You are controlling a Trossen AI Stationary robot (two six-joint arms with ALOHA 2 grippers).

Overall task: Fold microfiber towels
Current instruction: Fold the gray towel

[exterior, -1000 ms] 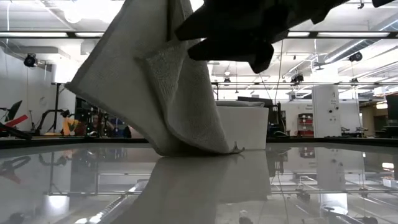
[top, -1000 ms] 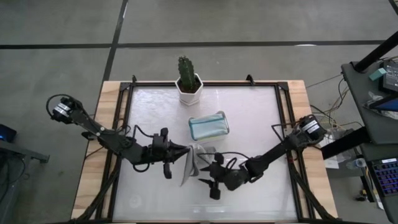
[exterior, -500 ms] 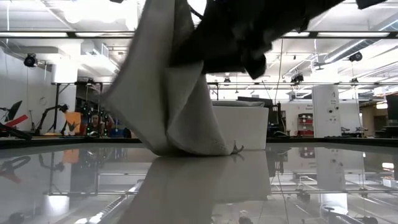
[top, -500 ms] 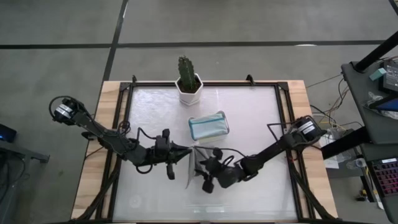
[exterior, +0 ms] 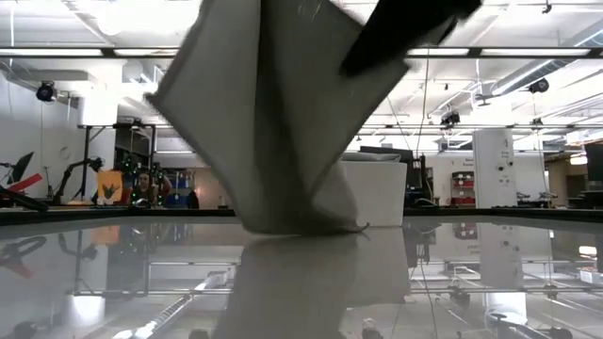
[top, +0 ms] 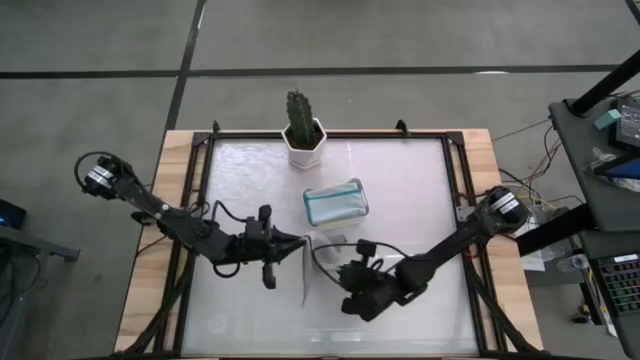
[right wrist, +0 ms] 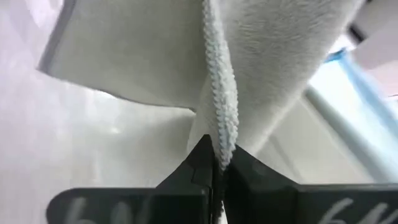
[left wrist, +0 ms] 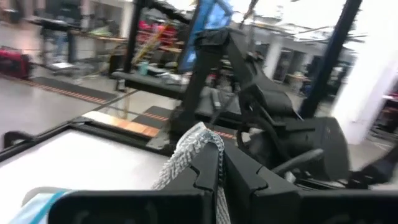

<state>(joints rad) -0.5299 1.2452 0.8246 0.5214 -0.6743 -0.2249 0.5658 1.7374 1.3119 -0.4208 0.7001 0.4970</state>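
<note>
High view: grey towel (top: 305, 277) hangs mid-table (top: 420, 180), lower edge touching it, w/ left end effector (top: 297, 243) & right end effector (top: 338, 272) each pinching an edge; fold barely begun, potted cactus & box also seen.

Grey towel (top: 305, 272) held between left gripper (top: 300, 241) and right gripper (top: 345, 272), mid-table

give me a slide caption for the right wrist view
Right gripper shut on the stitched edge of a grey towel hanging above the table.
</note>
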